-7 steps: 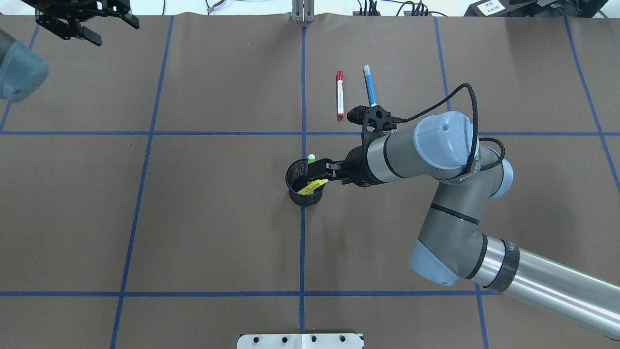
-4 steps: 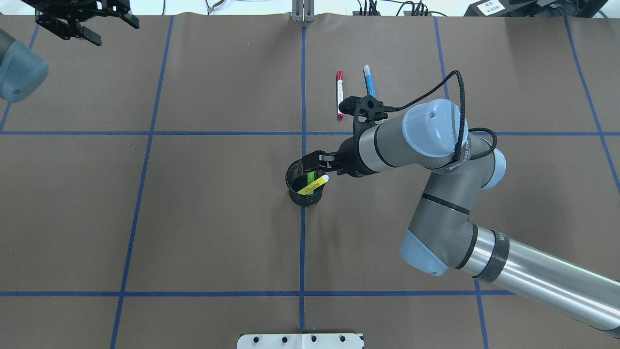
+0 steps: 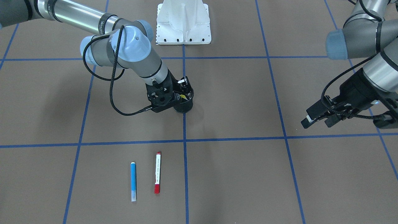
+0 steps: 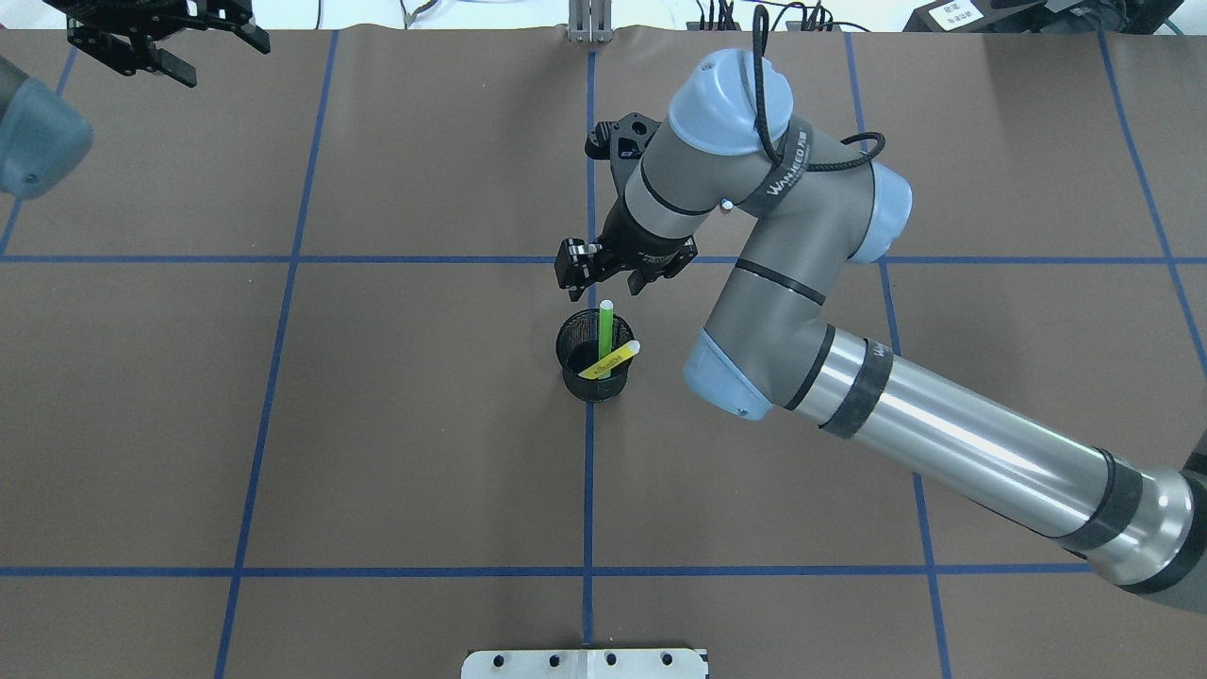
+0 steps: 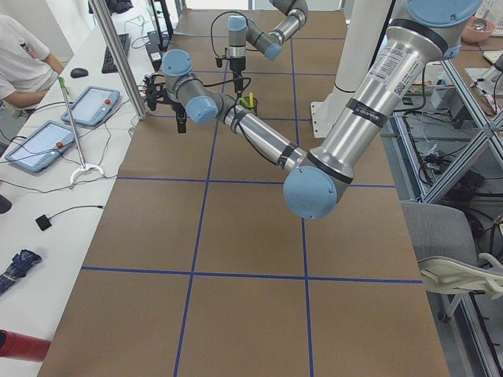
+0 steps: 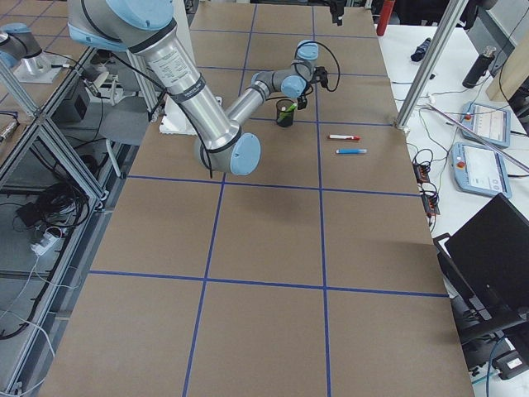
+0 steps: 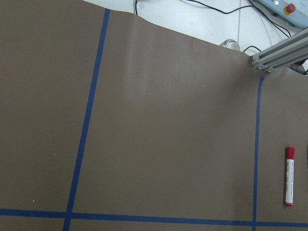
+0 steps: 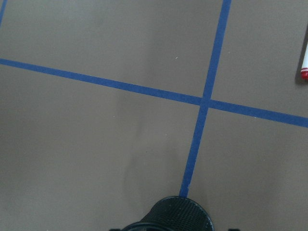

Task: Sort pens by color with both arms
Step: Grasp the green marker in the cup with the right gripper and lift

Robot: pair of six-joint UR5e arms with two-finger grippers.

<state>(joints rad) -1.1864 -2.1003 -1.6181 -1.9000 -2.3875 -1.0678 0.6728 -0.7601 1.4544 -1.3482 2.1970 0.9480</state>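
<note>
A green pen (image 4: 605,328) and a yellow pen (image 4: 609,360) stand tilted inside the black mesh cup (image 4: 586,385) at the table's middle. My right gripper (image 4: 608,273) hovers open just beyond the cup's far rim and holds nothing. In the front-facing view the blue pen (image 3: 133,181) and the red-capped white pen (image 3: 158,176) lie side by side on the brown mat; my right arm hides both of them in the overhead view. My left gripper (image 4: 156,42) hangs open and empty over the far left corner.
The white base mount (image 4: 585,663) sits at the near edge. Blue tape lines divide the mat into squares. A metal post (image 4: 591,24) stands at the far edge. A person (image 5: 20,63) sits at a side table with tablets beyond that edge.
The right gripper has let go of the green pen, which now stands in the cup. It moved level toward the far side. The left arm has not moved.
</note>
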